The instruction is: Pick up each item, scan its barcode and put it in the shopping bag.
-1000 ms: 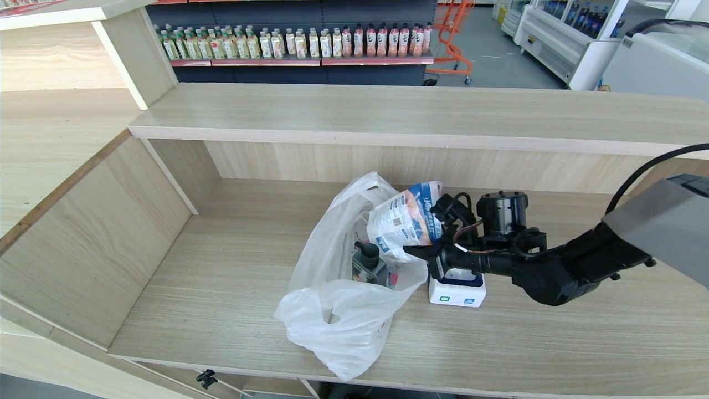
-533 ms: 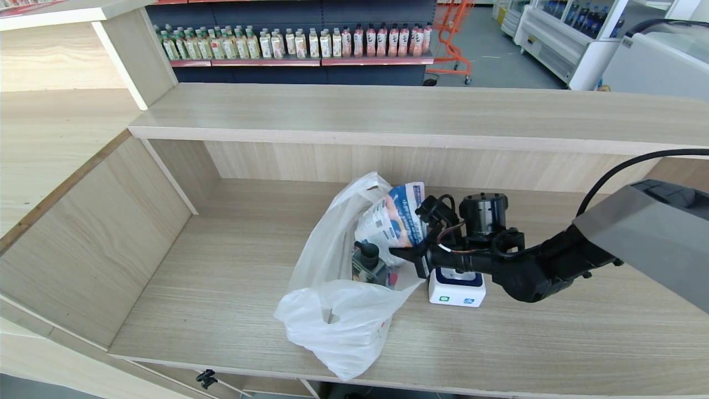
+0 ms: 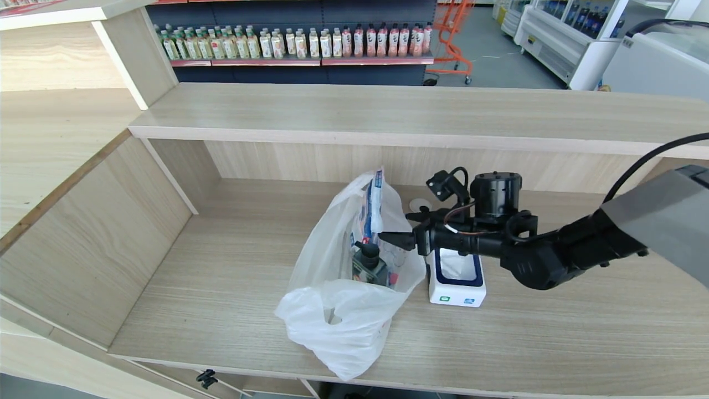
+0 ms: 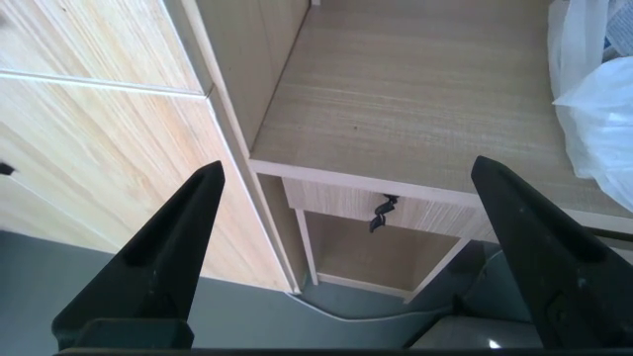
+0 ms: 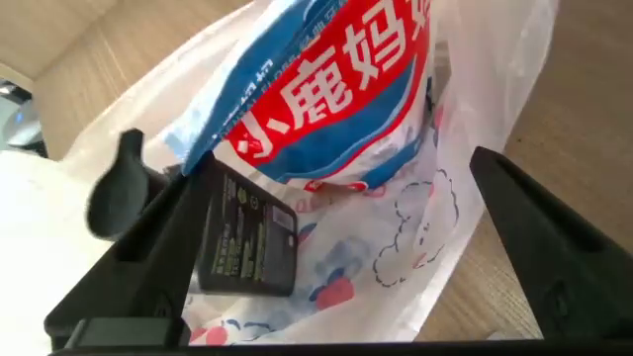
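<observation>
change: letting go of the pouch (image 3: pixel 378 194). Holding it over the bag's mouth a second ago, lowering it half a second ago, now leaving it standing on edge inside the shopping bag (image 3: pixel 338 316), toward the far side.
right gripper (image 3: pixel 400 226): hovering just beside the bag's mouth and above the scanner (image 3: pixel 457 288), jaws spreading wide and gripping nothing; sitting a little higher than half a second ago, uncovering the scanner's window.
bag contents: keeping the pouch next to a dark pump bottle (image 3: pixel 366 259), showing both through the open mouth.
meaning for the task: judging the bagging step for this item as done; probably calling next for drawing the arm back without snagging the film.
left gripper (image 4: pixel 341 247): hanging off the desk's near corner, well apart from the bag, jaws standing wide apart and holding nothing.
desk (image 3: pixel 232 266): showing pale wood grain, carrying bag and scanner just beside each other; also bearing a small round white thing (image 3: pixel 419 204) behind the scanner, too small to identify; holding a key (image 4: pixel 381 210) in the drawer lock under the front edge.
room: opening beyond a raised ledge (image 3: pixel 421 113) onto a shop floor, showing rows of drink bottles (image 3: pixel 293 43) on a dark shelf, an orange trolley (image 3: pixel 454 39) and white chest freezers (image 3: pixel 559 44) farther back.
</observation>
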{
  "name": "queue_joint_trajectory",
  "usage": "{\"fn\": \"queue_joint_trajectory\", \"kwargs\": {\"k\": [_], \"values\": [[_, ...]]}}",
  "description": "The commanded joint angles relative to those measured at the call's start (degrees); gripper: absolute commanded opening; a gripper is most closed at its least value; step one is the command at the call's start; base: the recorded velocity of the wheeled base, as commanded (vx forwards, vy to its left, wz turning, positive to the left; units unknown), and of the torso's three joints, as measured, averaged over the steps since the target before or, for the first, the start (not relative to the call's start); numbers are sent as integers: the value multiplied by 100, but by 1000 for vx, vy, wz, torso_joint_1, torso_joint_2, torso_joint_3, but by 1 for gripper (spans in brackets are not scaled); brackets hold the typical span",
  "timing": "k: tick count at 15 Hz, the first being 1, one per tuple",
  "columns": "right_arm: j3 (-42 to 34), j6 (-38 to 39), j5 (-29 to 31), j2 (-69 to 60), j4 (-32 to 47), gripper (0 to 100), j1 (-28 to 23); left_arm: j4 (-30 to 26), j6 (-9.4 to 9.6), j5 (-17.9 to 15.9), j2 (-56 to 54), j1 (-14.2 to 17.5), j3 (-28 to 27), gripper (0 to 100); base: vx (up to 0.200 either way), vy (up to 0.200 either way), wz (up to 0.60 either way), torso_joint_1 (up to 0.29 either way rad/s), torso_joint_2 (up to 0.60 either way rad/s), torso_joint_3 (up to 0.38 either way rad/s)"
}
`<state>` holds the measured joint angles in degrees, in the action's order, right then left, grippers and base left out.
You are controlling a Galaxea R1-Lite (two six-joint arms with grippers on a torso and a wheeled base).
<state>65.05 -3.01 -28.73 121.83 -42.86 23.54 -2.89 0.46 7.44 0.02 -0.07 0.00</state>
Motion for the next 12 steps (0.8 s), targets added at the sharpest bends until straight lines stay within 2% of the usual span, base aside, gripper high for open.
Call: {"fn": "queue_joint_trajectory", "kwargs": {"k": [1, 5, 7, 9, 10, 11, 12], "values": [[-730, 292, -159, -1197, 6, 100, -183, -1, -2, 3, -2, -1, 0, 100, 0, 0, 0, 0, 0, 0], [-2734, 345, -291, -3570, 24, 100, -781, -1, -2, 3, -2, -1, 0, 100, 0, 0, 0, 0, 0, 0], [-3438, 354, -168, -4853, 560, 100, -1167, -1, -2, 3, -2, -1, 0, 100, 0, 0, 0, 0, 0, 0], [-3815, 354, 746, -6251, 1852, 100, -1431, -1, -2, 3, -2, -1, 0, 100, 0, 0, 0, 0, 0, 0], [-4105, 363, 1652, -7341, 2880, 100, -1501, -1, -2, 3, -2, -1, 0, 100, 0, 0, 0, 0, 0, 0], [-4527, 363, 2100, -8316, 3566, 100, -1677, -1, -2, 3, -2, -1, 0, 100, 0, 0, 0, 0, 0, 0], [-4897, 354, 2284, -9063, 3794, 100, -1792, -1, -2, 3, -2, -1, 0, 100, 0, 0, 0, 0, 0, 0]]}}
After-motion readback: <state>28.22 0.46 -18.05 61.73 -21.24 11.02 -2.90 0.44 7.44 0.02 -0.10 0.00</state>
